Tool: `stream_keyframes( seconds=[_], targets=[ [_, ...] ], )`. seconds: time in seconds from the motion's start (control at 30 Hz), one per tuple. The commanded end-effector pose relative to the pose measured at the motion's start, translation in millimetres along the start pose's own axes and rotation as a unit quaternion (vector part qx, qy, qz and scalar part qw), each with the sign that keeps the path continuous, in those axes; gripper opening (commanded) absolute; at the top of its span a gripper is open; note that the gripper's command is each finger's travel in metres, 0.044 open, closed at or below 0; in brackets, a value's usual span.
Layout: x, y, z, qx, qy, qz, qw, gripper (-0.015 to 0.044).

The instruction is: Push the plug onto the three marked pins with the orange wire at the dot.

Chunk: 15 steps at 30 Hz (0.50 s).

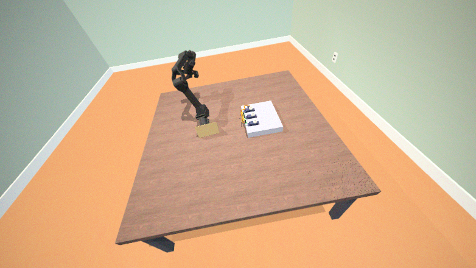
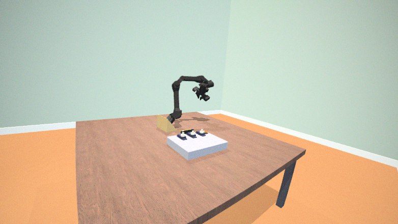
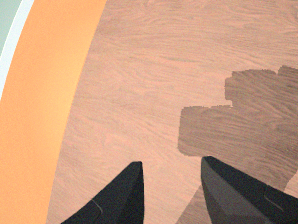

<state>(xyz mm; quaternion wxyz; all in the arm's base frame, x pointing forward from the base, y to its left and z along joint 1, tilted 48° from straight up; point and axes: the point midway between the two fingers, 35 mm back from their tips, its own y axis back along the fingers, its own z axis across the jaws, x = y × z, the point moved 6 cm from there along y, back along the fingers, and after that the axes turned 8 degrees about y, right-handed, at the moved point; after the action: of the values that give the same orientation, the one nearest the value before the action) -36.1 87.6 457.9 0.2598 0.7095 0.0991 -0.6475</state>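
Note:
The white holder (image 1: 268, 121) (image 2: 201, 147) lies on the table, right of the arm's base. Three small dark servos (image 1: 250, 116) (image 2: 191, 134) sit along its edge nearest the arm. Orange wire loops (image 1: 245, 106) show at that edge; the plug and the pins are too small to make out. My gripper (image 1: 193, 72) (image 2: 204, 95) (image 3: 172, 169) hangs high in the air above the far part of the table, well away from the holder. Its fingers stand a little apart with only the table showing between them.
The arm rises from a tan wedge-shaped base (image 1: 207, 130) (image 2: 164, 124) on the wooden table (image 1: 232, 179) (image 2: 125, 172). The arm's shadow falls on the table behind the holder. Orange floor and pale green walls surround the table.

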Motion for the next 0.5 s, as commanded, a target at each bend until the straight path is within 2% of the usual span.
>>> stream_keyframes(
  seconds=[0.0,0.47],
  targets=[
    [3.5,-4.2,-14.3,0.035,-0.007,0.005,0.999,0.0115],
    [17.0,-9.2,-66.1,0.165,-0.015,0.016,0.986,0.0115]
  ],
)
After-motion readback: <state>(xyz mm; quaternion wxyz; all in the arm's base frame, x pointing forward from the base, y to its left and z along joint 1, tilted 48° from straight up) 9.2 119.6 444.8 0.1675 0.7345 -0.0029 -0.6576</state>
